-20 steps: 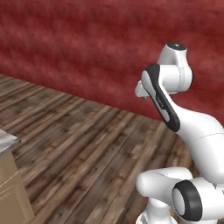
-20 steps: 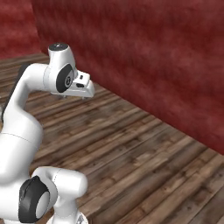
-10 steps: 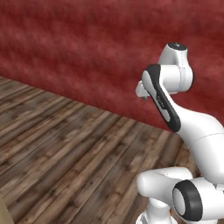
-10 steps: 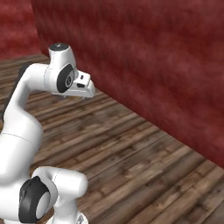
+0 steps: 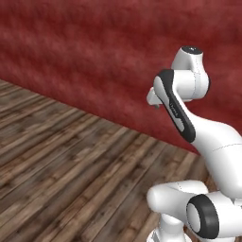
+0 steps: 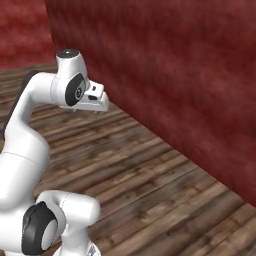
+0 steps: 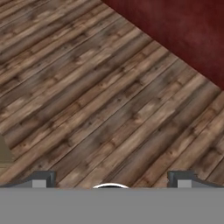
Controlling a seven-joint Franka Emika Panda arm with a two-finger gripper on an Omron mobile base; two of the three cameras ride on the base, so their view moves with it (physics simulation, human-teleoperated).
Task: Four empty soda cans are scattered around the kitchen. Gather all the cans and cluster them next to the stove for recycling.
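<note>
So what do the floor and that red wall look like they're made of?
The floor looks like matte wooden planks: long brown boards with grain streaks and dark seams. The wall looks like rough plaster or painted stucco, with mottled dark red blotches and no seams, though as a rendered surface its material stays uncertain.

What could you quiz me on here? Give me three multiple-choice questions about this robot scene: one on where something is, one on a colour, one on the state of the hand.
1. Where does the wall meet the floor in the right base view?
A. To the arm's right
B. To the arm's left
C. Behind the camera

2. What colour is the wall?
A. Pale blue
B. Dark red
C. White

3. How does the gripper stand?
A. Shut on a can
B. Open, holding nothing
C. Shut on a cloth

Answers: 1 A, the wall runs down the right side of that view; 2 B, it is mottled dark red; 3 B, the hand view shows both fingertips far apart with only wood planks between.
</note>
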